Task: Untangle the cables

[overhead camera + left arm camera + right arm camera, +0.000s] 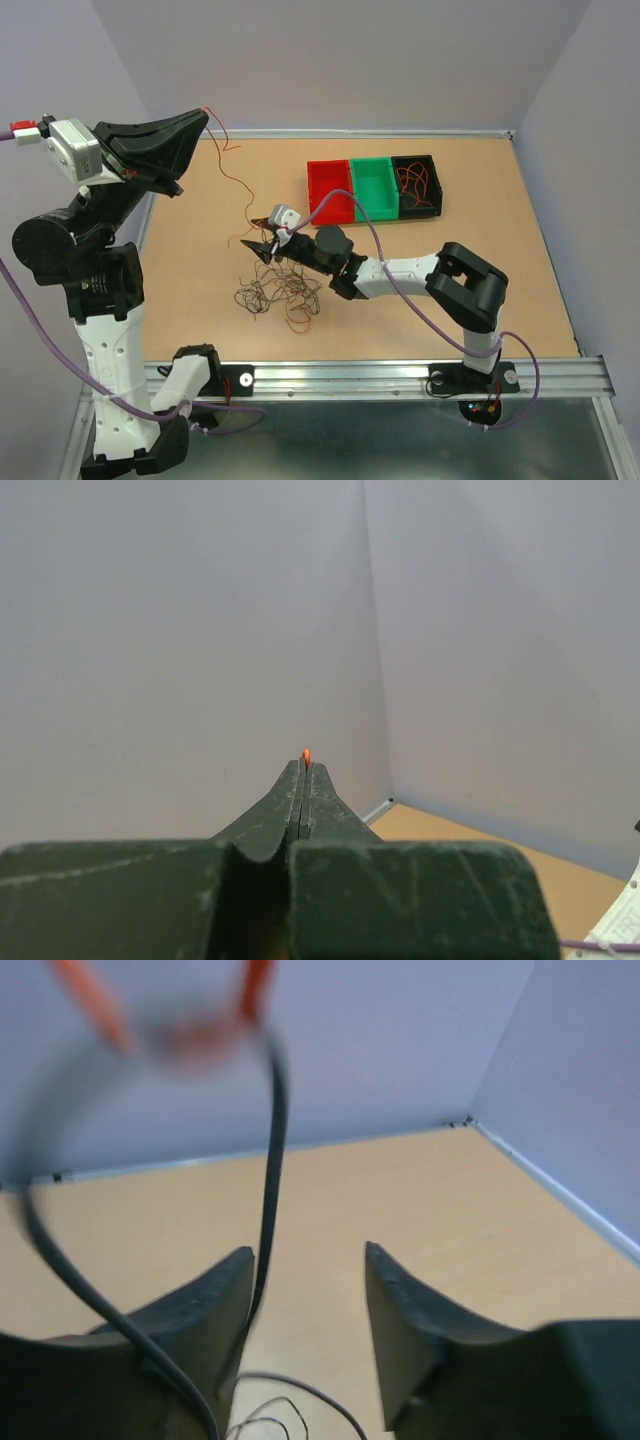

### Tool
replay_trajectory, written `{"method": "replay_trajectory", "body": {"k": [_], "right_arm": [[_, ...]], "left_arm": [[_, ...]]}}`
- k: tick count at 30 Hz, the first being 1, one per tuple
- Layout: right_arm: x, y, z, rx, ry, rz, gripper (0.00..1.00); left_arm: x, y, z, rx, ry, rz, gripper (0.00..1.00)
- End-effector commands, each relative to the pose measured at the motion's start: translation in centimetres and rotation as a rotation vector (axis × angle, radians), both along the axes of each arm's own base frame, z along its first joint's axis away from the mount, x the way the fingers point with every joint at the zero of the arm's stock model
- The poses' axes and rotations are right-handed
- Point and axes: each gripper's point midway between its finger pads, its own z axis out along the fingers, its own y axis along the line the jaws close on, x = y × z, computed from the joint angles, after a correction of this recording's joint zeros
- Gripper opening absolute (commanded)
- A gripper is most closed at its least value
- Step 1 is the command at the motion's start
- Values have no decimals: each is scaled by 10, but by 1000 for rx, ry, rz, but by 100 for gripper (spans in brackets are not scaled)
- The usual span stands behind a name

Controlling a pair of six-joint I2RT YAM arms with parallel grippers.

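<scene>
The cables [277, 291] lie in a loose tangle of thin dark and red-orange wires on the tan table, left of centre. High at the far left, my left gripper [203, 119] is shut on one red-orange cable [232, 168], which hangs in curls toward the tangle. Its orange end [306, 755] pokes out between the shut left gripper [305, 766]. My right gripper [258, 248] is raised well above the table, near the tangle. In its wrist view the right gripper [308, 1260] is open, with a black cable [270, 1175] running past the inner face of its left finger [236, 1282], ungripped.
Red [330, 191], green [374, 187] and black [417, 185] bins stand side by side at the back right; the black one holds red-orange wires. Grey walls close the table's far and side edges. A metal rail [370, 377] runs along the near edge.
</scene>
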Motion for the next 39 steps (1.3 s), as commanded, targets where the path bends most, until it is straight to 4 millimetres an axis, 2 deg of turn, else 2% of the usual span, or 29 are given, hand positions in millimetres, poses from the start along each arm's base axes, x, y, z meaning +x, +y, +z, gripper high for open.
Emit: {"method": "replay_trajectory", "body": {"k": [1, 2, 3, 6, 13, 14, 15, 16, 17, 18, 20, 21, 22, 23, 24, 25, 27, 28, 30, 31, 32, 33, 34, 35, 36, 37, 38, 39], "right_arm": [[1, 13, -35, -104, 3, 16, 50], [-1, 14, -41, -110, 12, 31, 42], [-5, 15, -52, -121, 36, 52, 17], [-13, 15, -66, -114, 68, 89, 0], [-29, -9, -125, -123, 152, 97, 1], [-34, -18, -140, -123, 179, 95, 1], [-36, -23, -145, -117, 189, 92, 1], [-38, -29, -153, -115, 200, 85, 1], [-40, -33, -151, -79, 192, 83, 1], [-45, -43, -165, -93, 221, 76, 2], [-44, -53, -163, -60, 217, 45, 16], [-47, -57, -161, -39, 255, 45, 29], [-49, -66, -167, -46, 272, 33, 58], [-51, -71, -163, -27, 275, 29, 65], [-54, -79, -158, -12, 290, 21, 76], [-53, -85, -153, 4, 295, -1, 81], [-54, -94, -143, 24, 302, -16, 87], [-58, -103, -130, 45, 294, -19, 91], [-64, -112, -116, 69, 288, -12, 93], [-67, -117, -110, 77, 288, -12, 98], [-68, -127, -99, 96, 283, -33, 99], [-69, -131, -94, 102, 284, -32, 99], [-70, -133, -89, 101, 281, -34, 100], [-72, -135, -92, 73, 298, -37, 100], [-74, -139, -76, 99, 282, -33, 100], [-76, -141, -69, 104, 275, -30, 100], [-78, -142, -68, 93, 277, -23, 100], [-79, -144, -50, 122, 252, -18, 100]], "left_arm": [[-25, -3, 30, 0, -104, -14, 0], [-27, -3, 35, -2, -112, -12, 0], [-20, -2, 36, -11, -97, -8, 0], [-10, 1, 43, -30, -81, 4, 0], [4, 17, 61, -65, -115, 111, 0], [7, 20, 63, -81, -110, 133, 0], [6, 20, 64, -78, -112, 136, 0], [13, 24, 65, -93, -100, 156, 0], [16, 26, 65, -93, -96, 167, 0], [21, 26, 62, -92, -84, 167, 0], [31, 27, 54, -92, -58, 164, 0], [34, 24, 49, -80, -46, 151, 0], [36, 23, 45, -73, -40, 144, 0], [42, 22, 37, -66, -22, 132, 0], [40, 18, 32, -50, -18, 111, 0], [41, 16, 27, -43, -12, 101, 0], [42, 13, 11, -25, -3, 79, 0], [47, 11, -3, -19, 14, 66, 0], [47, 8, -16, -7, 21, 47, 0], [42, 5, -20, -2, 16, 37, 0], [48, 2, -36, 3, 38, 21, 0], [48, 0, -42, 4, 42, 12, 0], [44, -4, -48, 12, 38, -6, 0], [49, -6, -62, 18, 53, -13, 0], [44, -13, -69, 30, 50, -43, 0], [43, -15, -76, 42, 48, -55, 0], [41, -24, -93, 57, 36, -99, 0], [29, -36, -102, 89, 11, -162, 0]]}}
